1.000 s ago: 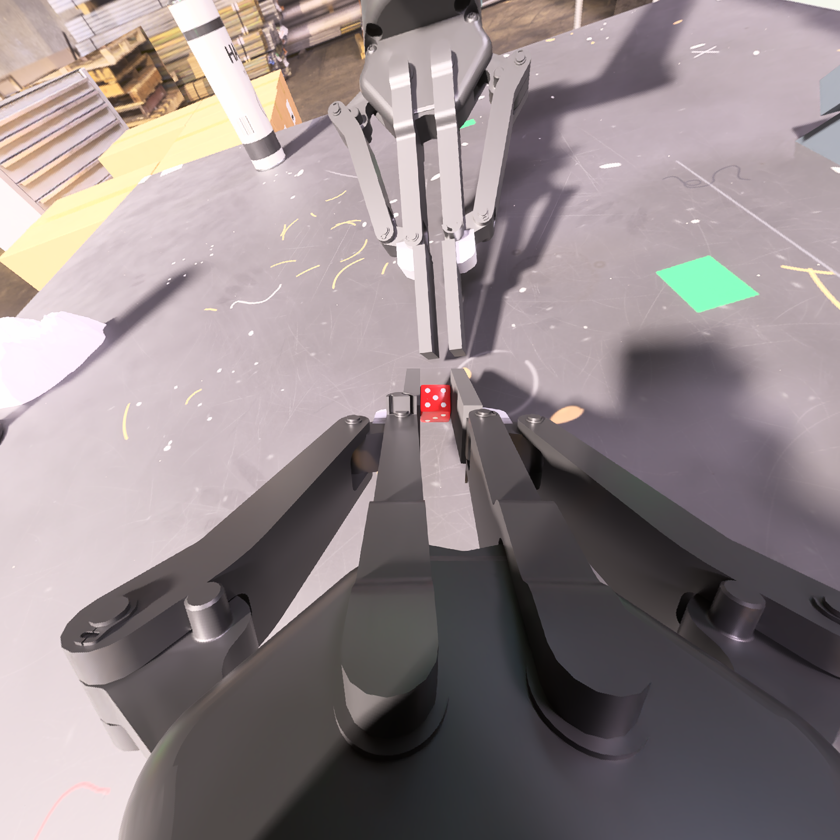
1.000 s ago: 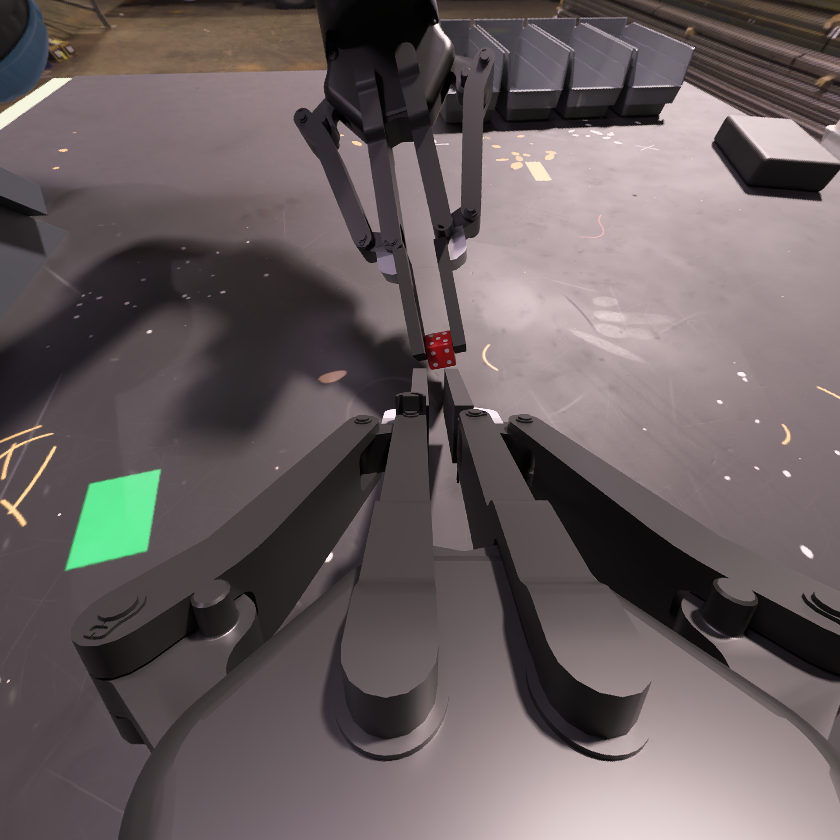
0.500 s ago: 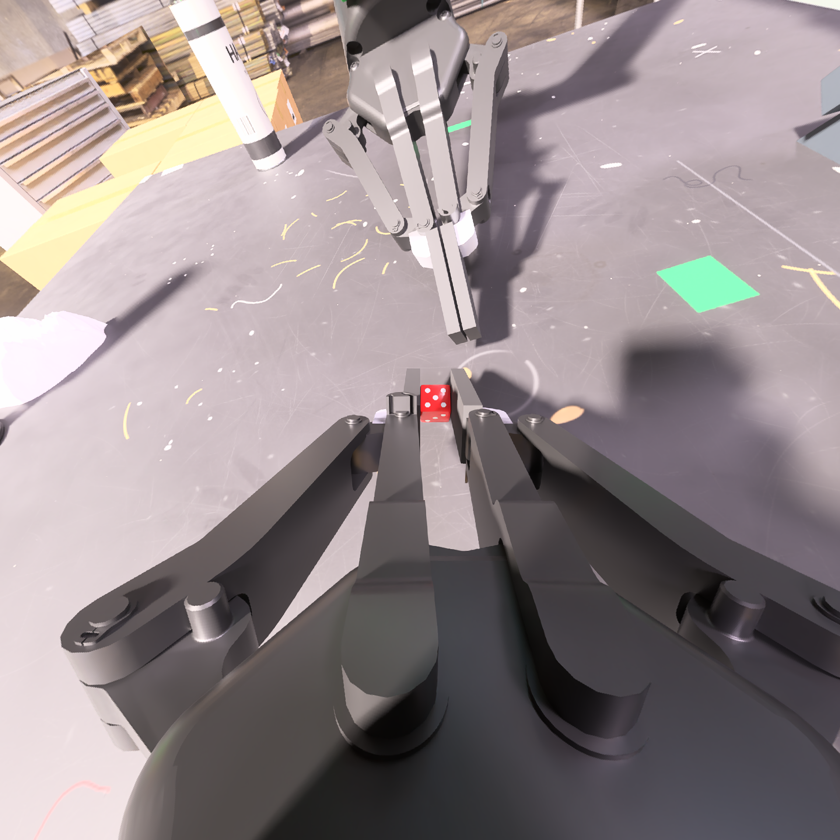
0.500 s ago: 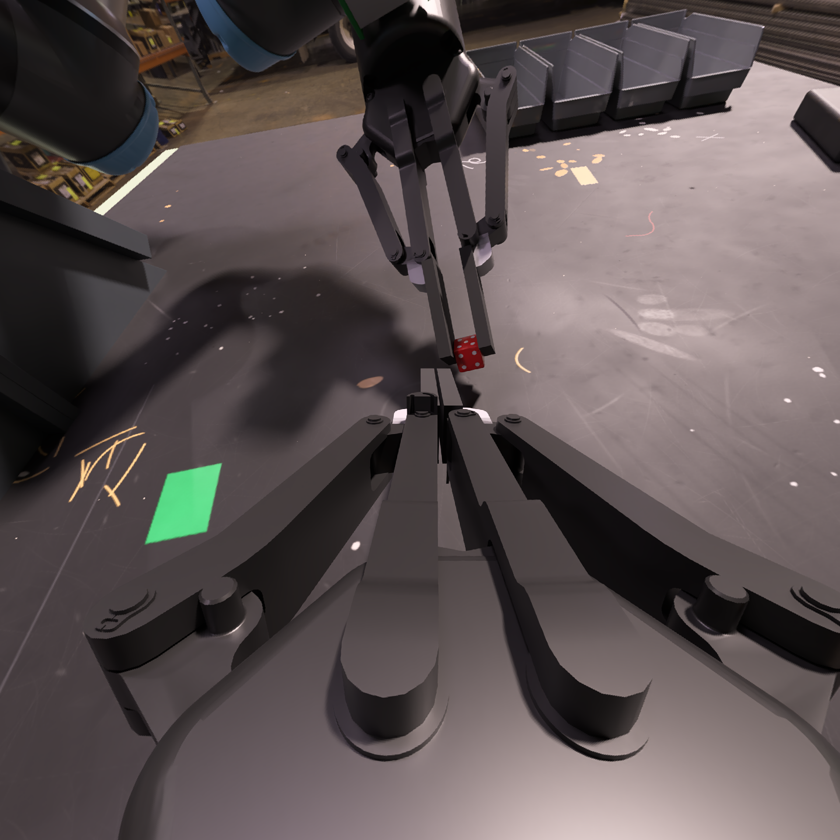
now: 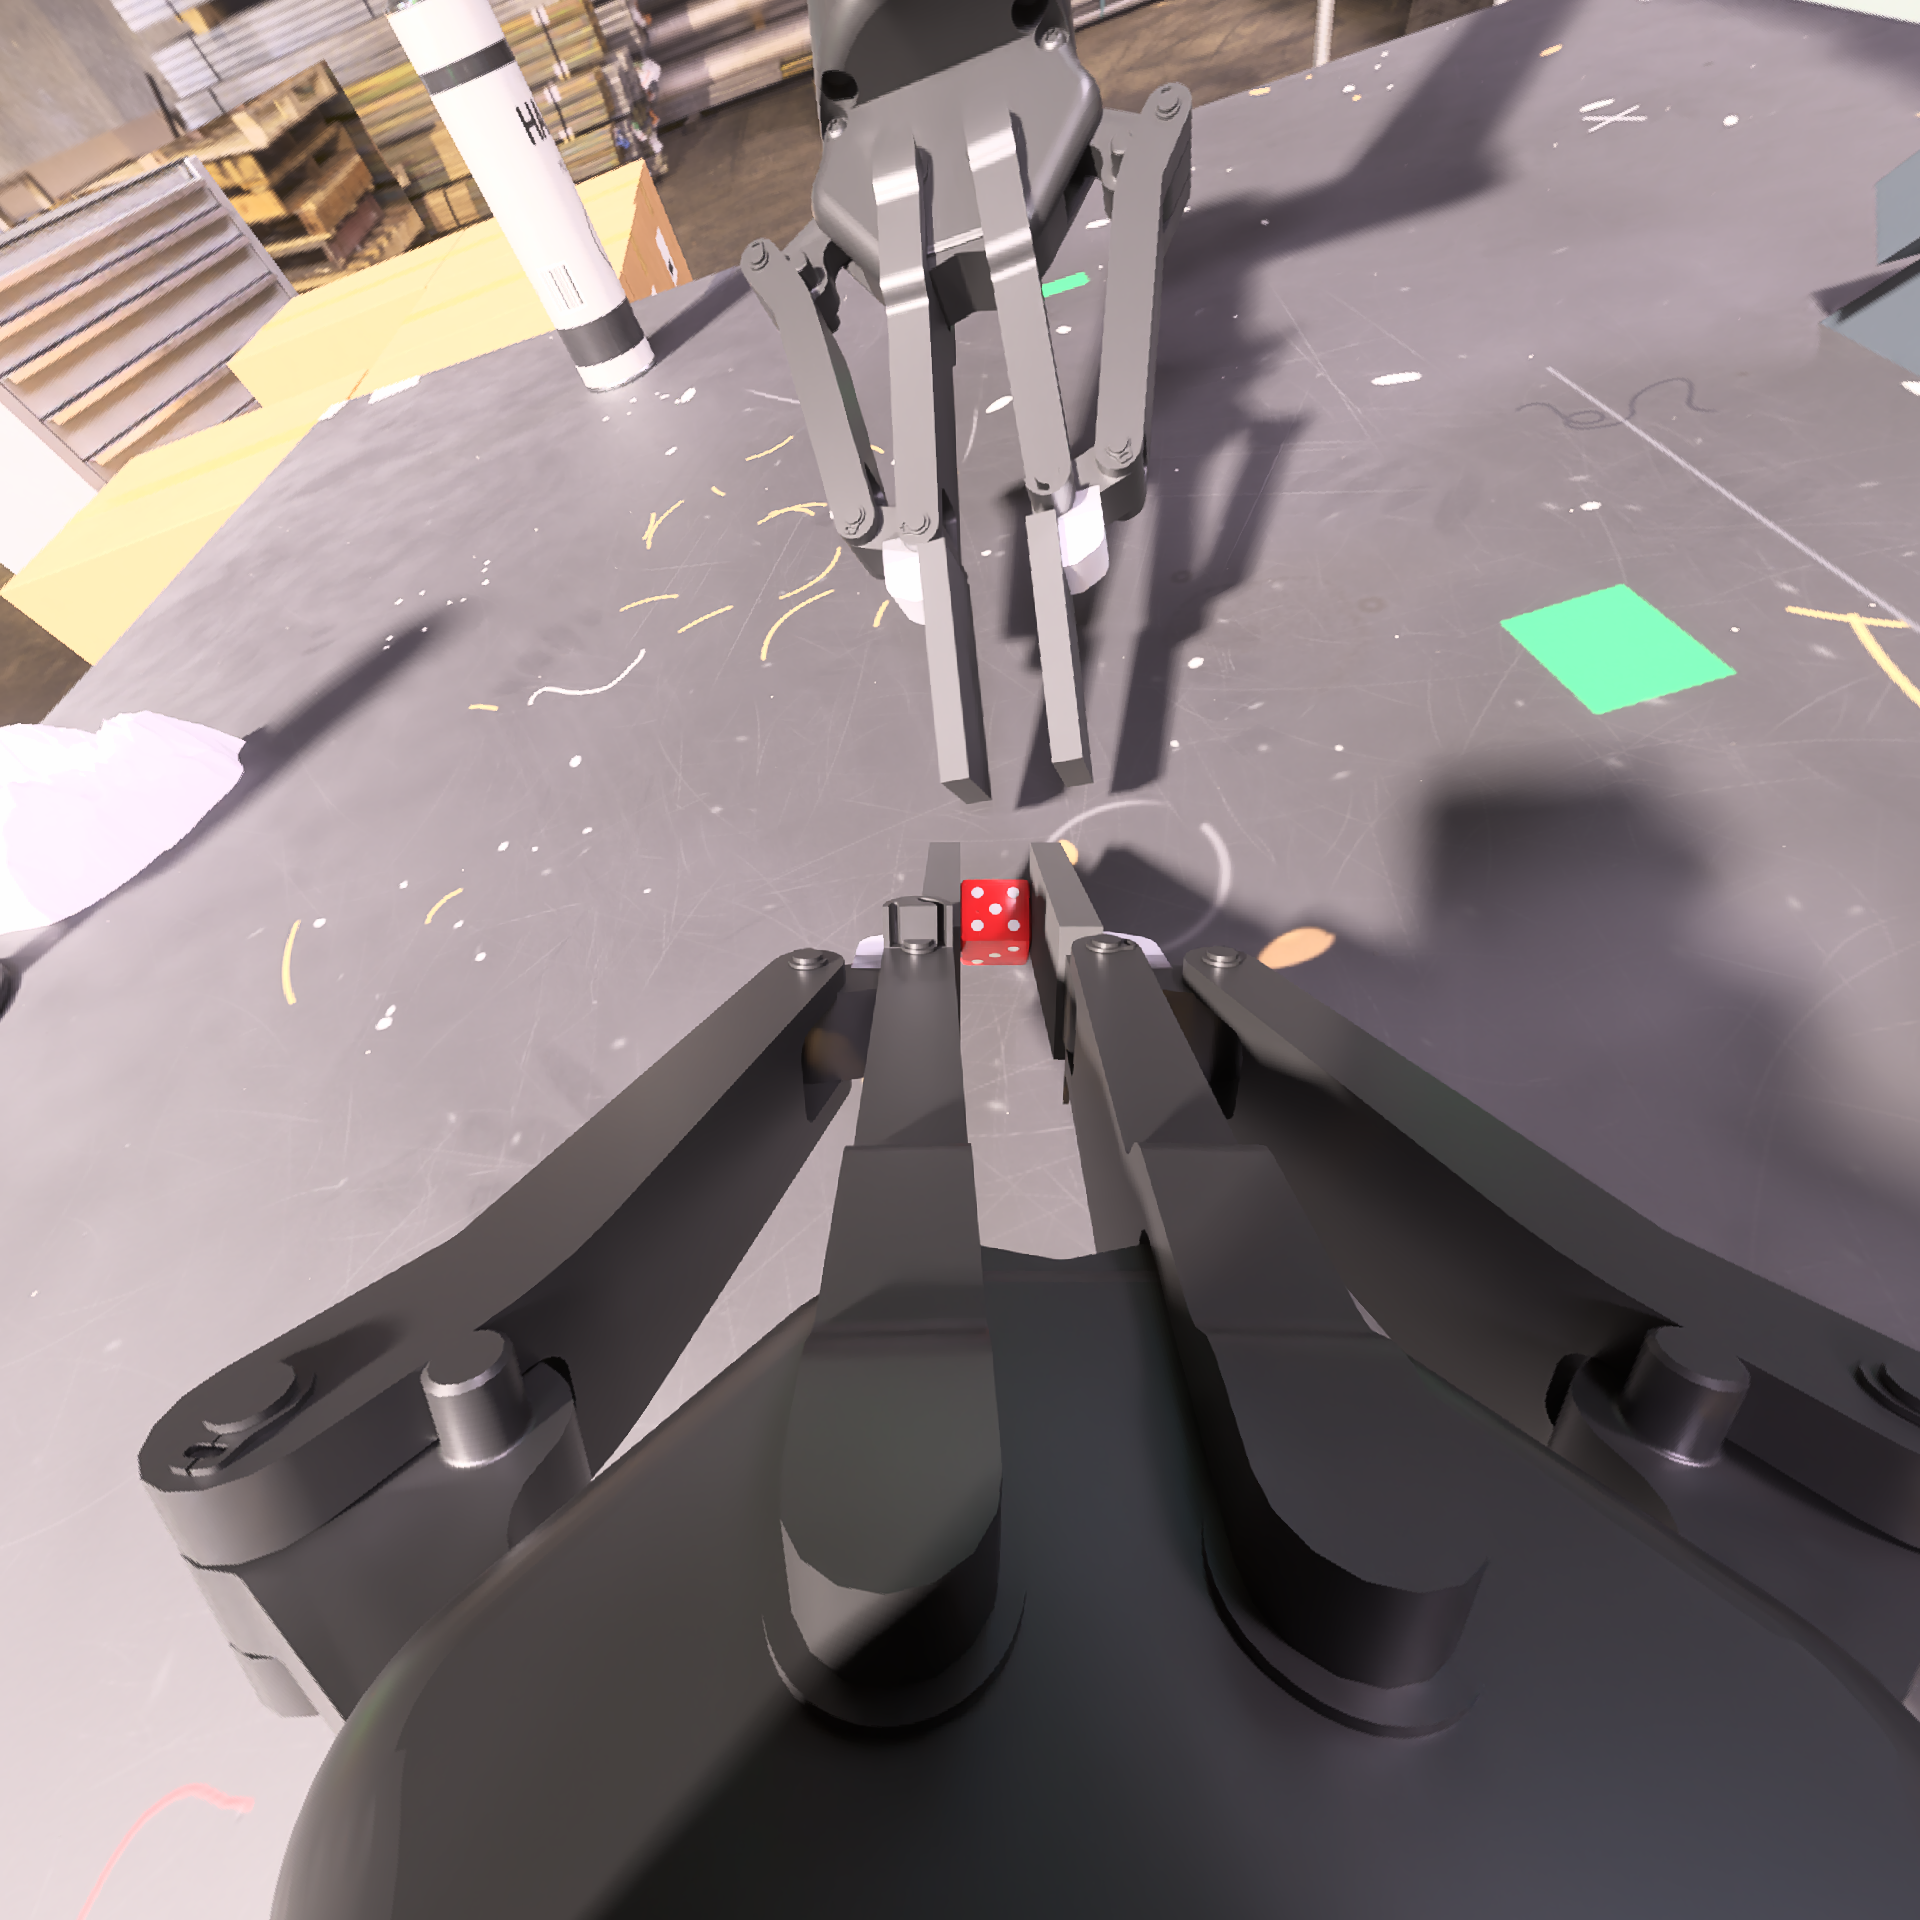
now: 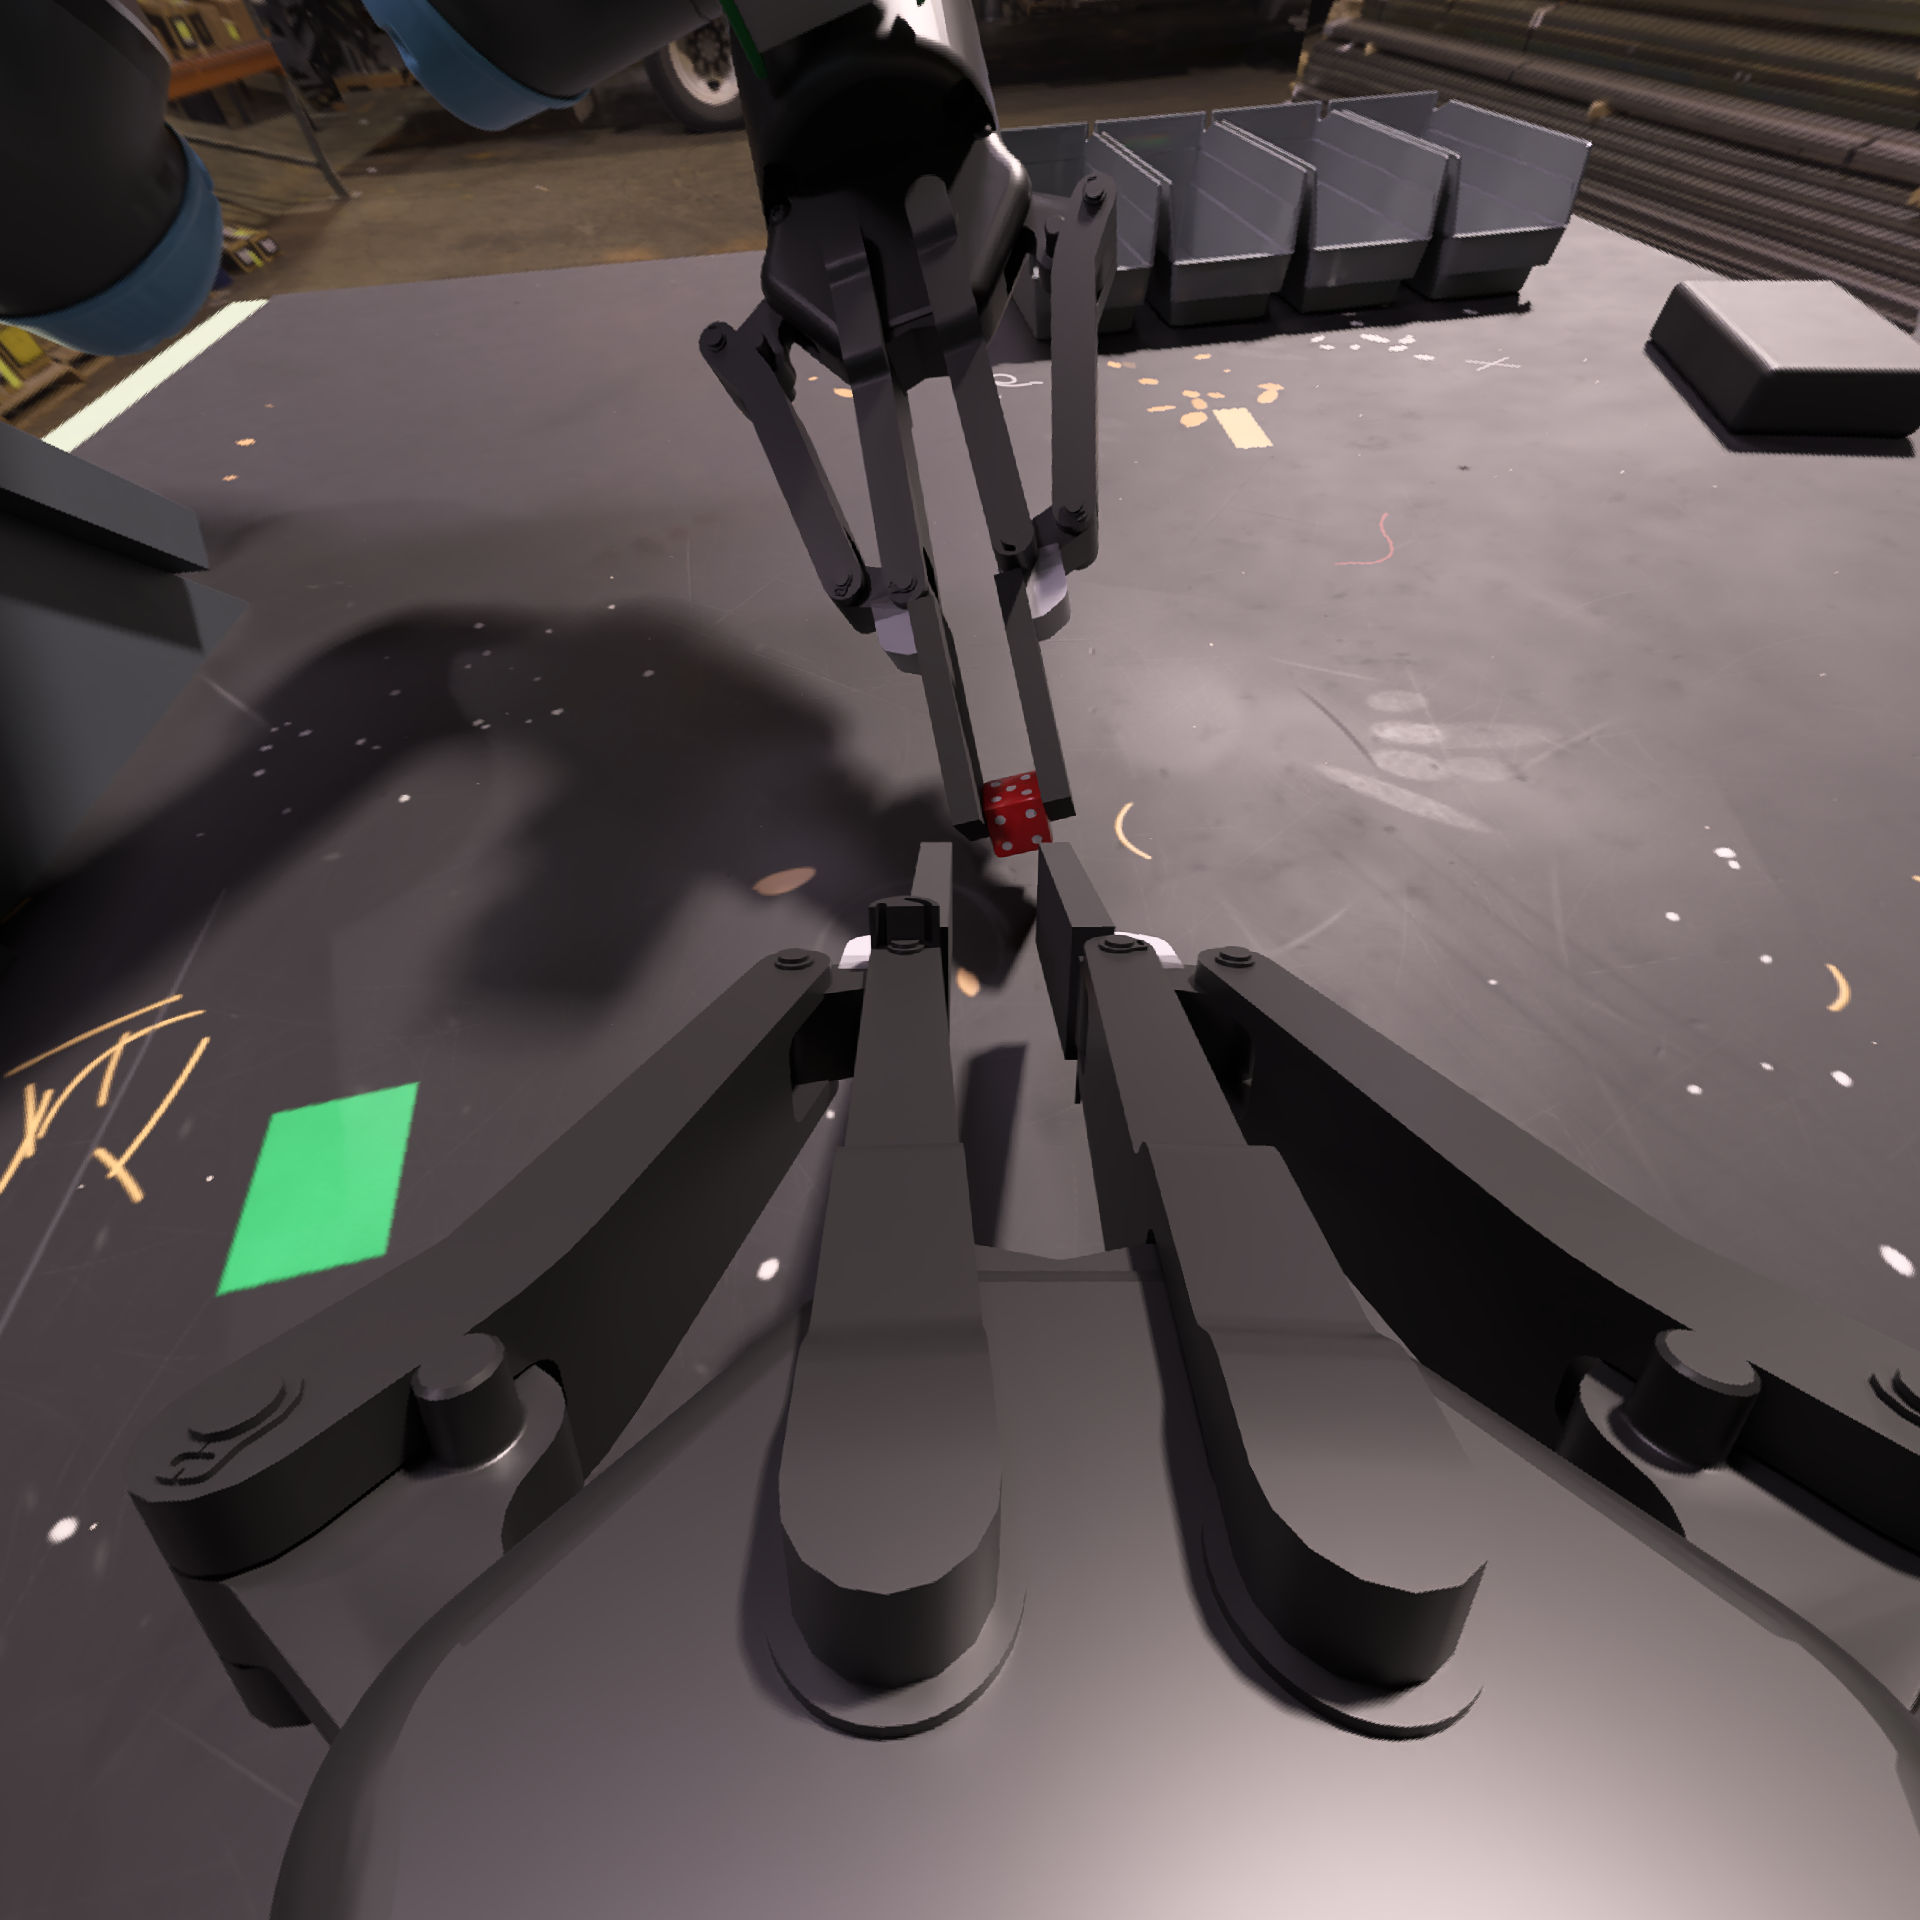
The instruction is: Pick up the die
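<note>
The red die (image 5: 995, 912) with white pips sits between my left gripper's (image 5: 997, 862) fingertips, which are shut on it close over the grey table (image 5: 520, 935). In the right wrist view the die (image 6: 1015, 816) shows at the tips of the left gripper (image 6: 1013, 823), which reaches down from the far side. My right gripper (image 6: 995, 868) is empty, its fingers a small gap apart, just short of the die. In the left wrist view the right gripper (image 5: 1015, 774) hangs above and beyond the die, fingers parted.
A green patch (image 5: 1616, 649) marks the table; it also shows in the right wrist view (image 6: 322, 1184). A white post (image 5: 530, 177) and a white crumpled lump (image 5: 94, 800) stand left. Grey bins (image 6: 1299, 208), a dark flat box (image 6: 1787, 353) and a dark block (image 6: 83, 644) line the edges.
My right gripper's fingers, pressed together half a second ago, have parted, and it has straightened over the die. My left gripper has kept its hold on the die.
</note>
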